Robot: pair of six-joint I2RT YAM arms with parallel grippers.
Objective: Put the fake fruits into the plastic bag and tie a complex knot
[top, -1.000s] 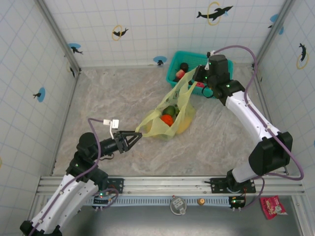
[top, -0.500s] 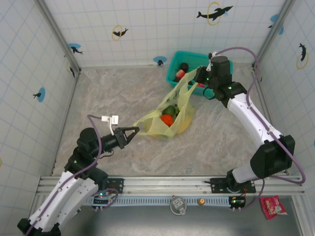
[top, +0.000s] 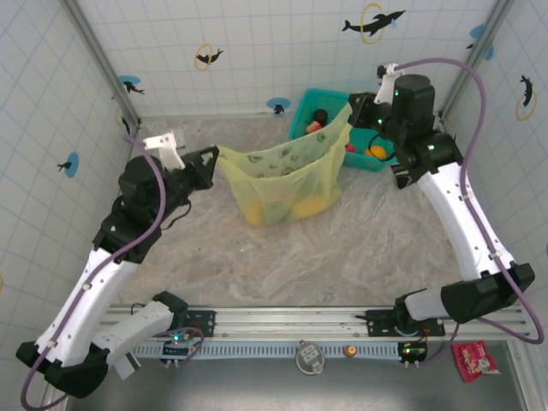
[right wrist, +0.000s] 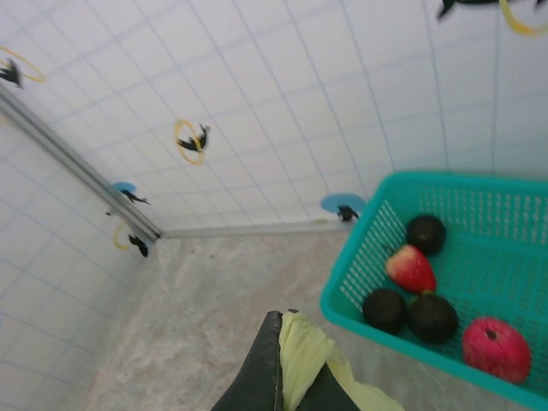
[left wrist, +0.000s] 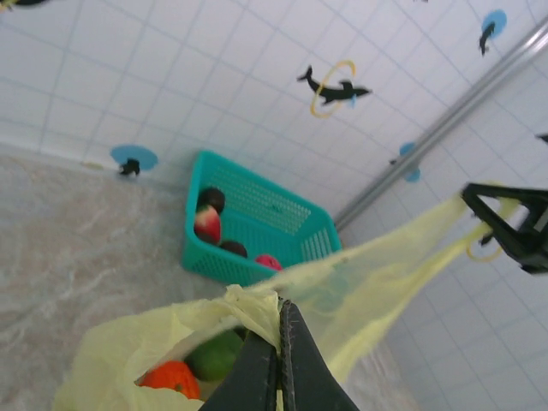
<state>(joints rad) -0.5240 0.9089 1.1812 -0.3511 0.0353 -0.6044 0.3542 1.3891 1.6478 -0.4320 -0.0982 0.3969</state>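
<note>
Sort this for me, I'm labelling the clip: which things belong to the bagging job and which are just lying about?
Job: plastic bag, pinched by left gripper and right gripper; fake fruits inside it; loose fruits in the teal basket.
Lying about: that basket itself; red packet near the right arm's base.

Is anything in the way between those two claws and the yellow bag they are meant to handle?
Nothing visible is. The left gripper is shut on one edge of the plastic bag and the right gripper on the opposite handle, with the bag stretched between them. The teal basket of fruits sits beyond the bag.
</note>
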